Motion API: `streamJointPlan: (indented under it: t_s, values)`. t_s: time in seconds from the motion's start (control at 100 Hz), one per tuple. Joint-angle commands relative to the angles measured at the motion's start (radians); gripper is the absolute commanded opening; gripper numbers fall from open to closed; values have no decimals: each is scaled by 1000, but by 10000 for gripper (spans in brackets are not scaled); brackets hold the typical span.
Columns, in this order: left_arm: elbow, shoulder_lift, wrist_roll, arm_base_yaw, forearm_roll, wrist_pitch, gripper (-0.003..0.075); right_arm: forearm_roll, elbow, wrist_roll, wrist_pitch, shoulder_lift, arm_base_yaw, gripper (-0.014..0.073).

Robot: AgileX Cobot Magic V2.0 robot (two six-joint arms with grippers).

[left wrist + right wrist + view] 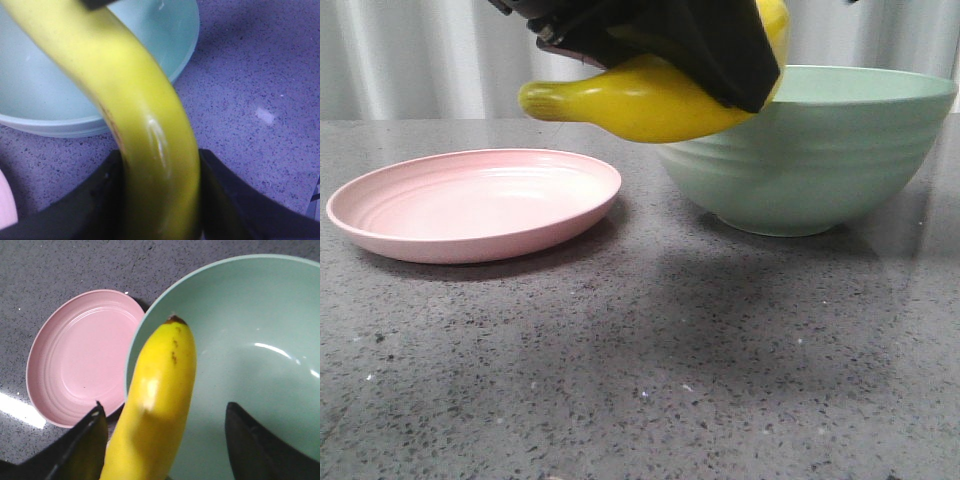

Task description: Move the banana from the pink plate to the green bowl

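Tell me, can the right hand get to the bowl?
Probably yes. The right hand hangs just above the bowl, whose top is open. Only the banana, gripped by the left hand, sits between its spread fingers.

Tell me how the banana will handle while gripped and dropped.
The banana looks glossy, so it may slip in the left gripper. It holds its curve unsupported, so probably stiff. Rounded, it might rock in the green bowl.
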Motion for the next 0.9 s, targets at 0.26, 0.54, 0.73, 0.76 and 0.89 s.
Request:
streamJointPlan:
  t_s: [0.26,0.54,0.73,0.76,0.89]
  values:
    - [-41,-33,1,-7,-21,-77,146,104,-39,-2,-135,84,0,421]
    - [-41,-33,1,-7,-21,-81,146,111,-39,-2,-145,86,0,398]
    - [-41,-33,1,-7,-21,-81,154,111,-39,-2,-145,86,0,225]
    - [-41,-33,1,-7,-21,-81,163,111,-39,-2,-145,86,0,201]
    - [-41,-33,1,-7,-21,-85,278,112,-39,-2,-145,86,0,125]
